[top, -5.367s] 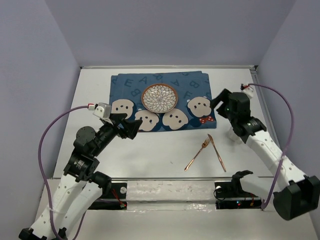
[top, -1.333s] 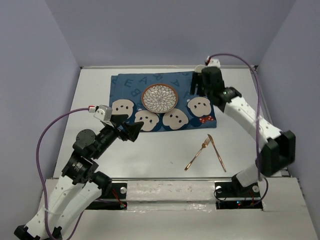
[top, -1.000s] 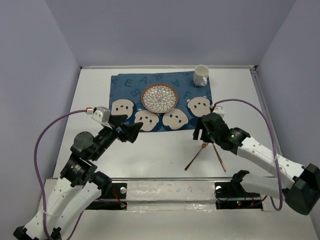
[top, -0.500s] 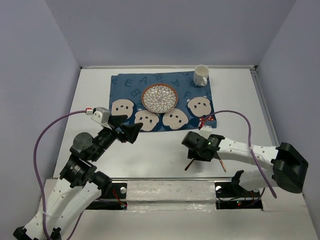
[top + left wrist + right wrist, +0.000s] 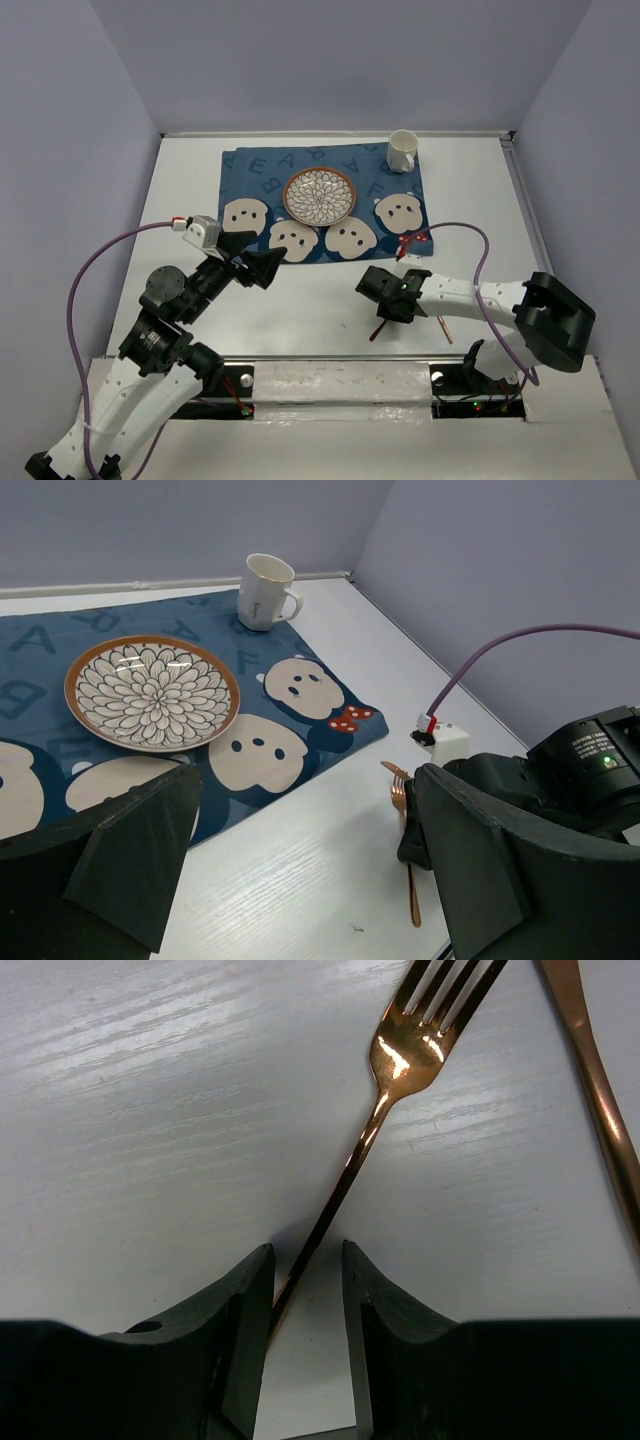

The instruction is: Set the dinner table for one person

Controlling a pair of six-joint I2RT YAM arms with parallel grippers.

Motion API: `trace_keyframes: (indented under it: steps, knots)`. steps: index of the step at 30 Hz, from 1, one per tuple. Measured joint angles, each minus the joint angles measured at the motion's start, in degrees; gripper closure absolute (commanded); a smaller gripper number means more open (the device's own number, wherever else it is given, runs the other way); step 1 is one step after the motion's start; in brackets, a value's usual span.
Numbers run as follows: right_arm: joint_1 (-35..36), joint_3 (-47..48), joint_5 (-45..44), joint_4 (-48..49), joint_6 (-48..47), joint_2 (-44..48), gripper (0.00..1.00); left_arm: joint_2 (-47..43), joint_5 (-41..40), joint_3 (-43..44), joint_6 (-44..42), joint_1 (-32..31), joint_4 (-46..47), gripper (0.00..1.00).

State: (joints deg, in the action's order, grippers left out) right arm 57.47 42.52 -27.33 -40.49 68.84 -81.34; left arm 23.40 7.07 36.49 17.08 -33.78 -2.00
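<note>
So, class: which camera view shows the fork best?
Right wrist: the fork fills the frame, with tines and handle sharp. Top external shows only its handle end; the rest is hidden. Left wrist shows it small and foreshortened.

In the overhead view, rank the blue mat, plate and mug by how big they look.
Largest: blue mat.
Then: plate, clearly smaller.
Smallest: mug.
All sit about equally far from the camera, so the order holds.

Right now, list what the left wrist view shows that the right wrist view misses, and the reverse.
Left wrist only: the plate, cup and mat, plus the open left claw. Right wrist only: the right claw straddling the fork's handle. Both: the fork and the white table.
</note>
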Motion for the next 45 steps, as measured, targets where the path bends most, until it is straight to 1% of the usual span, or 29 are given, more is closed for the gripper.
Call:
trace_keyframes:
  steps: [2,3,4,5,9,11,13,20,27,31,36,40,45]
  knots:
    - [0.0,-0.2,-0.5,0.7,0.5,-1.0,0.70,0.0,0.0,0.0,0.0,0.0,0.0,0.01]
    - [0.0,-0.1,-0.8,1.2,0.7,-1.3,0.75,0.0,0.0,0.0,0.0,0.0,0.0,0.01]
    - [0.0,-0.1,-1.1,1.6,0.9,-1.6,0.77,0.0,0.0,0.0,0.0,0.0,0.0,0.01]
    - [0.0,0.1,-1.2,1.7,0.9,-1.8,0.81,0.0,0.0,0.0,0.0,0.0,0.0,0.01]
    - [0.0,0.1,-1.8,2.1,1.6,-2.0,0.89,0.0,0.0,0.0,0.0,0.0,0.0,0.01]
    - [0.0,0.0,-1.9,2.1,1.7,-1.9,0.96,0.0,0.0,0.0,0.0,0.0,0.0,0.01]
    - [0.0,0.0,-1.9,2.0,1.9,-1.6,0.99,0.0,0.1,0.0,0.0,0.0,0.0,0.01]
    - [0.4,0.1,-2.3,1.0,1.9,-1.4,1.00,0.1,0.1,0.0,0.0,-0.3,0.0,0.01]
    - [1.0,2.4,-4.6,-4.0,0.5,-0.3,1.00,0.1,0.1,0.0,0.0,-0.2,0.0,0.01]
    - [1.1,6.1,-5.4,-3.8,-4.8,1.7,1.00,0.1,0.0,0.0,0.0,-0.2,0.0,0.01]
    - [1.1,13.4,-7.4,-1.6,-12.6,-0.5,1.00,0.2,-0.1,0.0,0.0,-0.2,0.0,0.01]
    - [-0.2,19.1,-7.6,3.1,-20.9,-3.3,1.00,0.1,-1.4,0.0,-0.1,0.3,0.0,0.01]
    - [-2.9,27.8,-6.3,10.0,-29.7,-10.3,1.00,-1.6,-5.3,0.0,-0.1,1.1,-0.8,0.01]
